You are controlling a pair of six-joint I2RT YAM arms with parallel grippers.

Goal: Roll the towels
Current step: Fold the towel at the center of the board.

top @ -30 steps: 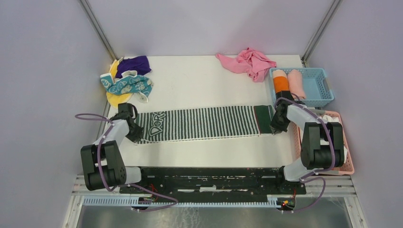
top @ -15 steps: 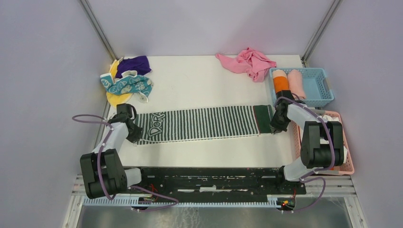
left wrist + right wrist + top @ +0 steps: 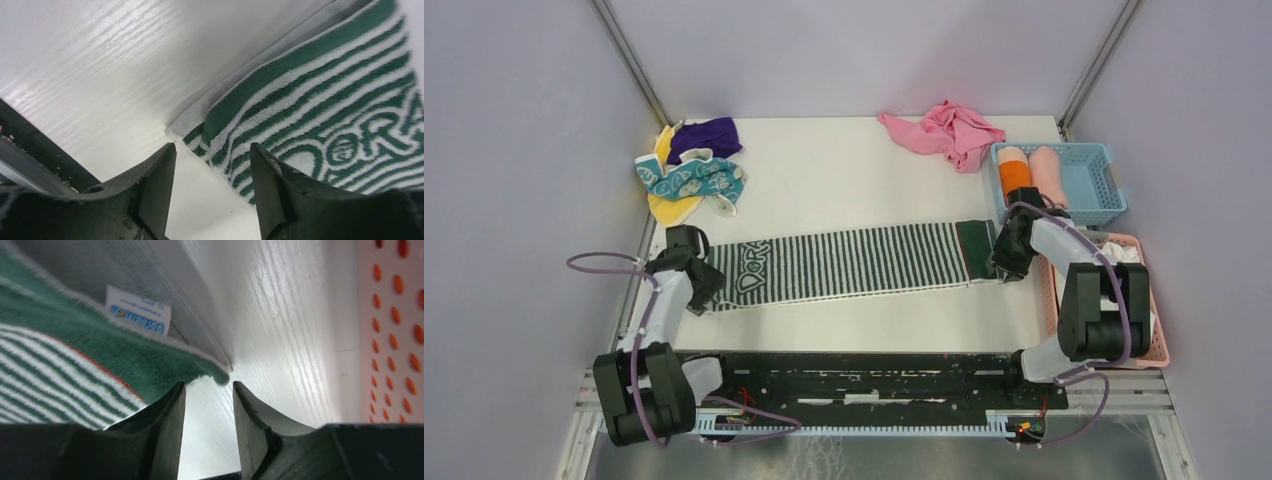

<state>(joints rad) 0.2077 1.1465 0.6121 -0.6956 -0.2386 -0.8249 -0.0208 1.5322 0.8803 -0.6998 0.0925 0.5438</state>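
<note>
**Striped towel stretched flat, one gripper at each short end**

The striped towel [image 3: 849, 262] lies flat in the near half of the table [image 3: 844, 170]. Its long axis runs from the left edge to the right edge and dips slightly toward the near edge at its left end. The left gripper [image 3: 704, 285] sits at the left short end, the one with lettering. In the wrist view its jaws stand apart and hold nothing, and the towel's near-left corner lies on the table just ahead of the gap. The right gripper [image 3: 1006, 262] sits at the opposite end, by the solid green band. Its jaws are also parted and empty, with the green corner just past the fingertips.

Neither arm is clearly nearer, since each is at its own end. A roll would most likely start at one short end and travel along the long axis toward the other arm.

The teal towel [image 3: 694, 180], purple towel [image 3: 707, 135] and yellow towel [image 3: 669, 208] are heaped unrolled at the far-left corner, well apart from both grippers. A pink cloth [image 3: 949, 130] lies crumpled at the far edge.
</note>
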